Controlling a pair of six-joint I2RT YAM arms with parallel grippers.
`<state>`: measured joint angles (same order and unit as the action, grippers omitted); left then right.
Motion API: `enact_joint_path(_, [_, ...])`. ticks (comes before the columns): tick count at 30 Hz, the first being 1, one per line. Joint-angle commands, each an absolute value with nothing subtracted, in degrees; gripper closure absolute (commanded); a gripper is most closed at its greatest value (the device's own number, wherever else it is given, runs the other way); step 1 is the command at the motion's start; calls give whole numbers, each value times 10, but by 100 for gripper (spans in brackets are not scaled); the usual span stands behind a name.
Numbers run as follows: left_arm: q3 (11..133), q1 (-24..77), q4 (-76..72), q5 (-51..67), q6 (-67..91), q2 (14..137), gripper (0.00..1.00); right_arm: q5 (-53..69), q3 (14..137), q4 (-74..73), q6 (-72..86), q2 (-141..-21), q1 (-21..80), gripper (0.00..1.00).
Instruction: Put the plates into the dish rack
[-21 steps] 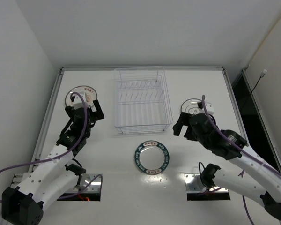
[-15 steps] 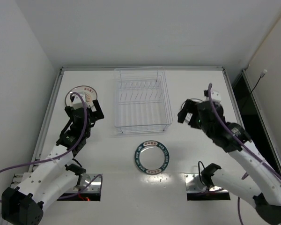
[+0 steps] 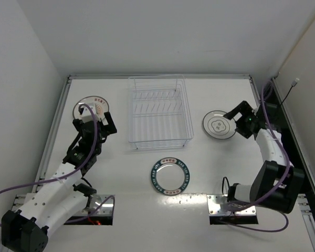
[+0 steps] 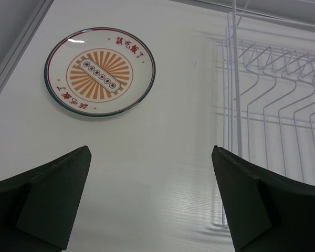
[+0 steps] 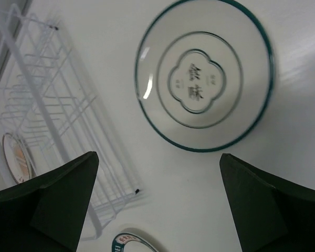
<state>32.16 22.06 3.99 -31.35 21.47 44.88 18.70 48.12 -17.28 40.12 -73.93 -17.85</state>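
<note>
Found none loaded; left gripper (image 4: 152,178) and right gripper (image 5: 155,178) spread wide, empty.
Noted sunburst plate (image 4: 100,71) left of rack (image 3: 160,113), motif plate (image 3: 219,125) right, teal plate (image 3: 170,175) in front, all flat, face up; logged rack's long axis running away from arms, tines upright; judged rim likely to slip from pinch, or snag wires.

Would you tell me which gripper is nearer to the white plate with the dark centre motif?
Right. The right gripper sits just right of the white plate, open toward it; the left gripper is beyond the dish rack, by the orange-marked plate.
</note>
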Motion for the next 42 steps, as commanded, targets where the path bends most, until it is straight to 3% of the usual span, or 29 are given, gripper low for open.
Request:
enact_joint_path(1, [331,228,22,-316,217,445,0,198,443,-127,405,-739,-232,3])
enact_joint_path(8, [331,228,22,-316,217,450,0,210,360,-112,410,-792,-309,11])
enact_joint_path(13, [331,228,22,-321,217,455,0,223,372,-108,421,-871,-309,14])
enact_joint_path(15, [331,228,22,-316,217,455,0,255,377,-89,426,-900,-309,21])
enact_joint_path(23, [331,228,17,-316,212,466,0,259,478,-104,456,-994,-274,34])
enact_joint_path(26, [331,228,17,-316,212,466,0,259,500,-110,461,-1026,-261,47])
enact_joint_path(27, [331,228,17,-321,212,466,0,259,500,-104,467,-1026,-261,61])
enact_joint_path(29, [331,228,17,-321,212,471,0,266,505,-104,467,-1034,-261,73])
enact_joint_path(32, [331,228,17,-321,212,471,0,283,505,-98,458,-1041,-261,100])
enact_joint_path(37, [331,228,17,-326,212,471,0,259,463,-102,439,-943,-261,100])
enact_joint_path(42, [331,228,22,-326,212,471,0,161,456,-134,445,-718,-228,100])
